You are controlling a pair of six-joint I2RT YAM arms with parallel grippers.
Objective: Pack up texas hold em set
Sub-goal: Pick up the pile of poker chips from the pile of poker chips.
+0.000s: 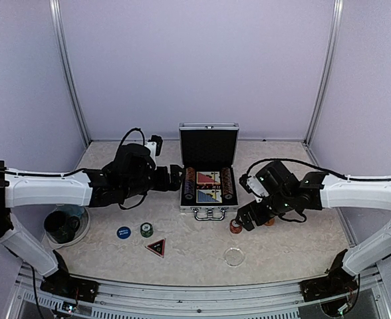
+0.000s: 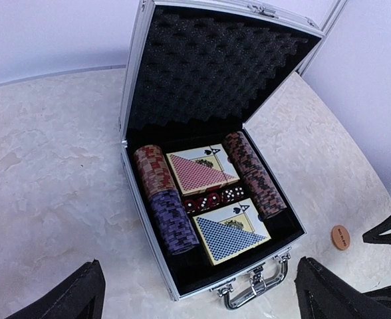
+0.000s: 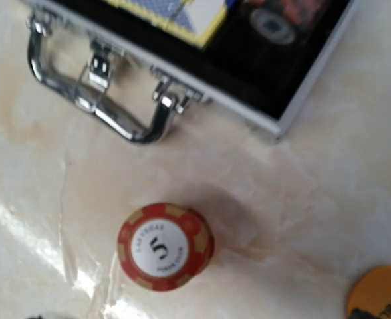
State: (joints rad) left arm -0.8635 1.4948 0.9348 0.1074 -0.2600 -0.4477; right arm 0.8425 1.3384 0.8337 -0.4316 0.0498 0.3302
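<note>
The silver briefcase (image 1: 209, 174) stands open mid-table, lid up. In the left wrist view it (image 2: 137, 199) holds chip rows (image 2: 163, 207), a red deck (image 2: 199, 171), a blue deck (image 2: 232, 236) and dice. My left gripper (image 1: 176, 178) is open and empty just left of the case; its fingers (image 2: 76, 296) show wide apart. My right gripper (image 1: 241, 220) is open over a red stack of "5" chips (image 3: 163, 247) in front of the case's right corner. An orange button (image 3: 378, 292) lies right of it. A blue button (image 1: 123, 232), green chips (image 1: 146, 229) and the dark triangle marker (image 1: 155, 247) lie front left.
Dark and pale blue cups on a clear plate (image 1: 66, 224) stand at the left edge under the left arm. A clear round disc (image 1: 234, 256) lies near the front. The case handle (image 3: 96, 93) points toward the front. Walls enclose the back and sides.
</note>
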